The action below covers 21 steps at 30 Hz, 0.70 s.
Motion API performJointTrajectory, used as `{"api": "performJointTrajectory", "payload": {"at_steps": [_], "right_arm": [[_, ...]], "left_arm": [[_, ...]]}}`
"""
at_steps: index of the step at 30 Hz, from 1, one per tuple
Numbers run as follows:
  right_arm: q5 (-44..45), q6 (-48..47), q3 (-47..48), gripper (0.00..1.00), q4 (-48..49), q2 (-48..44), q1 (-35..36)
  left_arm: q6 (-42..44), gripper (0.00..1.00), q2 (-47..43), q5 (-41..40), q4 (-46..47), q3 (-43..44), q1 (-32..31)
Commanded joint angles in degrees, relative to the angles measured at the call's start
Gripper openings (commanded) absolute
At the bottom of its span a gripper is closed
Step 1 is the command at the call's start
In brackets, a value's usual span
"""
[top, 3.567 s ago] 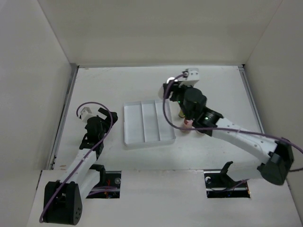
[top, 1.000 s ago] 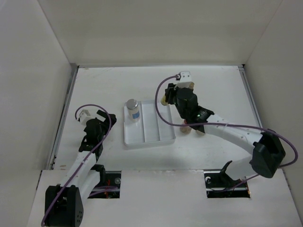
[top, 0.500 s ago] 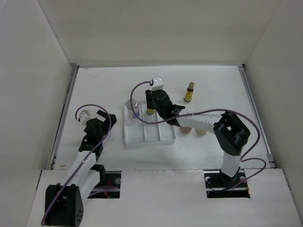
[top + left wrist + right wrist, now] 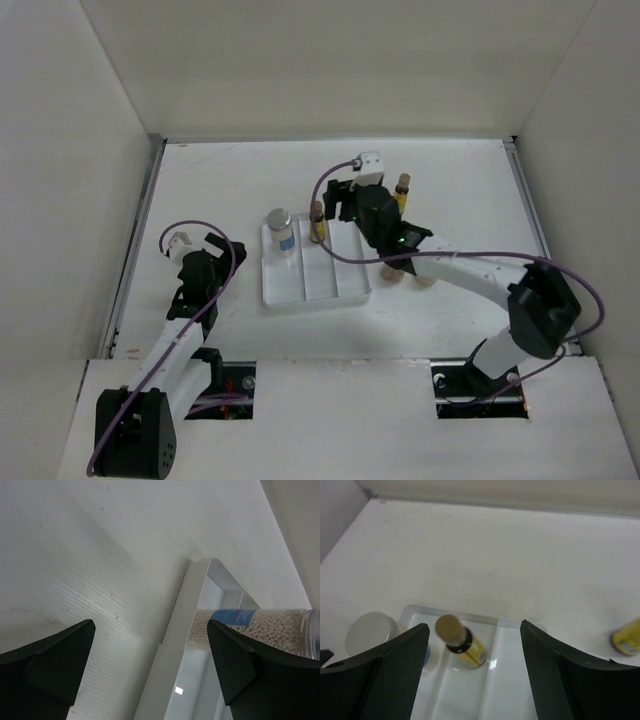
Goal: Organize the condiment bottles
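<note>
Right gripper (image 4: 473, 625), jaws wide and empty, above a slim brown bottle (image 4: 461, 642) standing in the white tray (image 4: 485, 620), centre frame. Probably light, rigid and slick: grip mid-label, below the cap.

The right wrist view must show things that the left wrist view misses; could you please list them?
Only the right wrist view: a slim brown bottle with a yellow label in the middle compartment of the white tray, a second yellow-labelled bottle on the table at the right edge, and the open right gripper. Only the left wrist view: the white beads inside the clear bottle, its blue label, and the open left gripper. Both: the tray and the clear bottle in it.
</note>
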Motion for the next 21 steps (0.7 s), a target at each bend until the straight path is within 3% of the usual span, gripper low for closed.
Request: {"api": "performJointTrajectory", "payload": {"at_steps": [1,5,9,16,21], "right_arm": [[1.42,1.88,-3.97,0.8,3.17,-7.51,-7.67],[2.39,2.5,-6.62,0.8,0.89,-9.02,-17.08],[2.21,1.89,-3.38,0.81,-3.68,-4.73,-23.15],[-1.21,0.83,1.99,0.76,-3.87,4.42,-25.01],[-1.83,0.13,4.71,0.61,-2.72,8.46,-25.09]], "left_arm": [[0.31,1.0,-0.03,0.07,2.34,1.74,0.15],[0.22,1.0,0.16,-0.45,3.04,1.49,-0.47],[0.66,1.0,0.68,-0.45,2.43,2.45,-0.82],[0.75,1.0,0.77,-1.33,2.17,2.37,-1.52],[0.66,1.0,1.12,-1.86,2.08,2.27,-1.43]]}}
